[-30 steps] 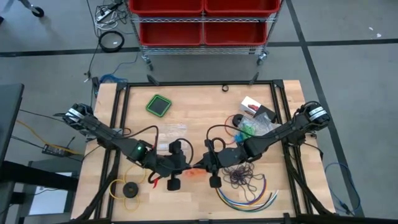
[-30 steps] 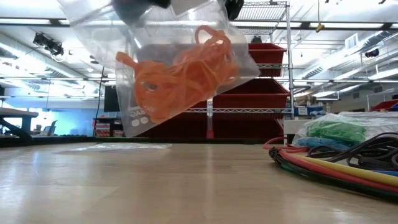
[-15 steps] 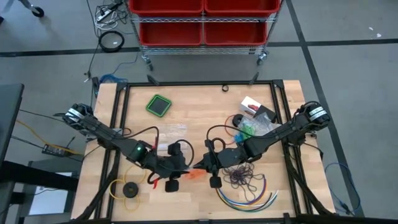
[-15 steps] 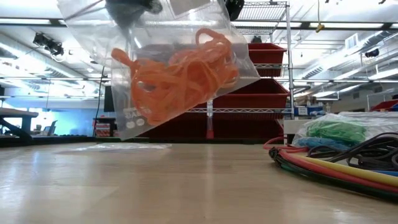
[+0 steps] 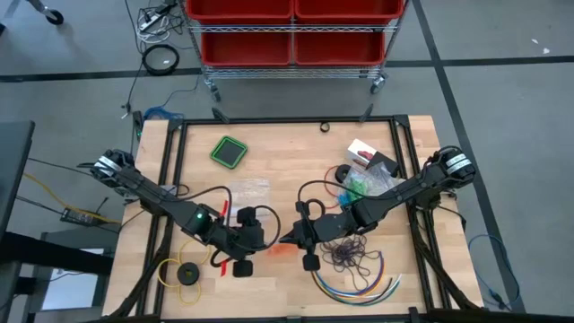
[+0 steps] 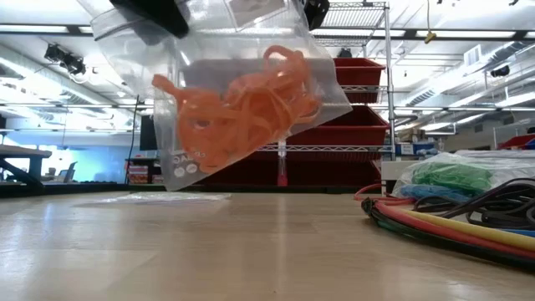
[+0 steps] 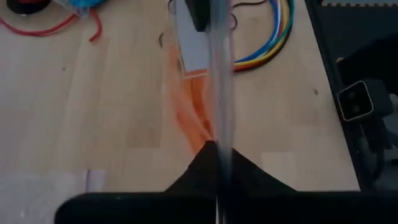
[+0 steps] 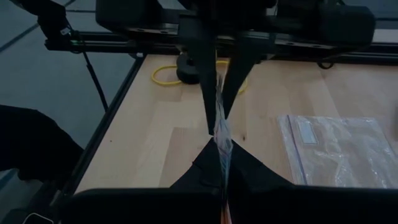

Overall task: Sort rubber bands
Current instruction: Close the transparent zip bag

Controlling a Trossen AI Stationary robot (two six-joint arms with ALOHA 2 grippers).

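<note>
A clear zip bag [image 6: 226, 92] hung above the table [image 5: 287, 161], tilted, with a bunch of orange rubber bands [image 6: 238, 104] piled loosely inside it; the thin loops lay tangled together, some pressed against the plastic. In the high view the bag showed as an orange patch [image 5: 281, 248] near the middle front of the table, between the two arms. The left gripper [image 5: 260, 240] had its fingers closed on one edge of the bag, and the right gripper [image 5: 289, 239] had its fingers pinched shut on the opposite edge, so the bag was stretched between them. In the right wrist view the right arm's own dark fingers [image 8: 208, 165] met on the thin plastic edge, with the left arm's fingers facing them from just beyond.

An empty-looking flat clear bag [image 5: 248, 188] lay on the table behind the left gripper. On the right side, further clear bags held green rubber bands [image 6: 454, 176] and blue rubber bands [image 5: 350, 195], resting beside each other. A loose heap of dark purple rubber bands [image 5: 348, 257] lay bare on the wood near the right arm, just beside the curved multicoloured cables [image 5: 359, 283]. A green square lid [image 5: 230, 151] sat toward the back left, and a yellow ring with a black disc [image 5: 184, 272] lay at the front left.
</note>
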